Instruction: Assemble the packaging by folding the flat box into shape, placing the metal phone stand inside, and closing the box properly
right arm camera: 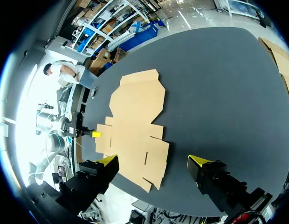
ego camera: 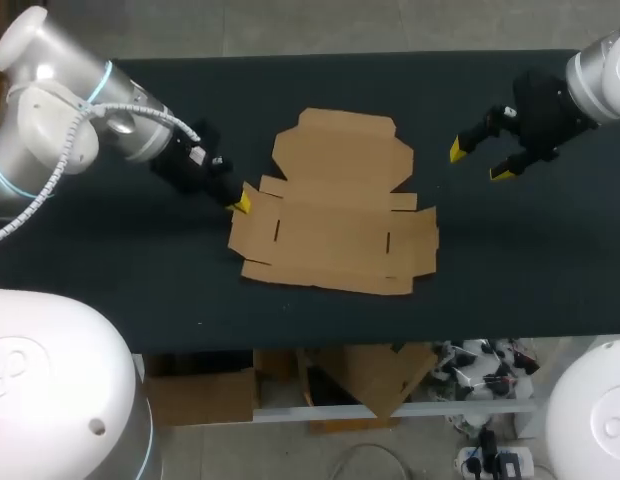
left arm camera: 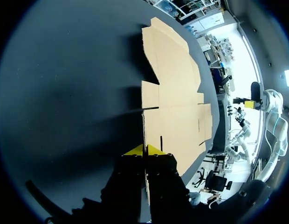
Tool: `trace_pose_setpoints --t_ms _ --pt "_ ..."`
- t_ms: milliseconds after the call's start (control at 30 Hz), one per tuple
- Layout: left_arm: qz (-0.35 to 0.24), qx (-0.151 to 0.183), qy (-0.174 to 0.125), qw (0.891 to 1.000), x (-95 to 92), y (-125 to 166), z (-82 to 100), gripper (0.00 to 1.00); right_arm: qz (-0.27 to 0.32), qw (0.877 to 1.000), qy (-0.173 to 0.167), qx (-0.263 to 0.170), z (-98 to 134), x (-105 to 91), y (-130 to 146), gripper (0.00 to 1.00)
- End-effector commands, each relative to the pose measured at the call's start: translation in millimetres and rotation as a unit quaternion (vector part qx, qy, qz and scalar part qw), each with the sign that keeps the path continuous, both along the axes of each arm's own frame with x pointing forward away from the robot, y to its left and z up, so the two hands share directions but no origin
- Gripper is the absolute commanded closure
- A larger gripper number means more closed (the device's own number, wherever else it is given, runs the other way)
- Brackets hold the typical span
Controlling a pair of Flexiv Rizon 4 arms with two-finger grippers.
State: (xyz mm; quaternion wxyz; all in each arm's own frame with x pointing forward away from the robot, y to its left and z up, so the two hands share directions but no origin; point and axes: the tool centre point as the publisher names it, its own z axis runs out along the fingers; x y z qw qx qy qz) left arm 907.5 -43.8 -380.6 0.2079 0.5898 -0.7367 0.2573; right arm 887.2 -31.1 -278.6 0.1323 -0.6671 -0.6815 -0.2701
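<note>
Head view: the flat brown cardboard box blank (ego camera: 335, 215) lies unfolded in the middle of the dark table (ego camera: 490, 260). Its broad base panel runs side to side and its lid panel points towards the far edge. The left tool (ego camera: 240, 200) is at the blank's left side flap, with one yellow tip showing right at the flap's outer edge. The right tool (ego camera: 481, 162) hangs well apart from the blank, off its far right corner, with its fingers spread wide and nothing between them. No metal phone stand shows in any view.

Left wrist view: the left tool (left arm camera: 144, 150) has its two yellow tips pressed almost together, and the thin edge of the blank (left arm camera: 175, 93) runs straight between them, so it looks to be pinching that flap. The rest of the cardboard stretches ahead of and beside the fingers, across the table (left arm camera: 79, 93).

Right wrist view: the right tool (right arm camera: 153, 161) is spread and empty, and the blank (right arm camera: 135, 121) lies ahead of it on the table (right arm camera: 219, 93). The left tool's yellow tip (right arm camera: 95, 134) is visible at the far side flap.

The left arm is the one in contact, so raising the left flap looks like the step in hand. The right arm would have to cross bare table to reach the opposite flap.
</note>
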Motion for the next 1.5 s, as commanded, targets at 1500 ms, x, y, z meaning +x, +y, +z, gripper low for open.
trace_pose_setpoints --t_ms 1500 --pt "0.033 -0.075 0.005 0.997 -47.0 1.9 -7.0 1.0 0.0 1.0 0.001 -0.001 1.3 -0.7 -0.4 0.0"
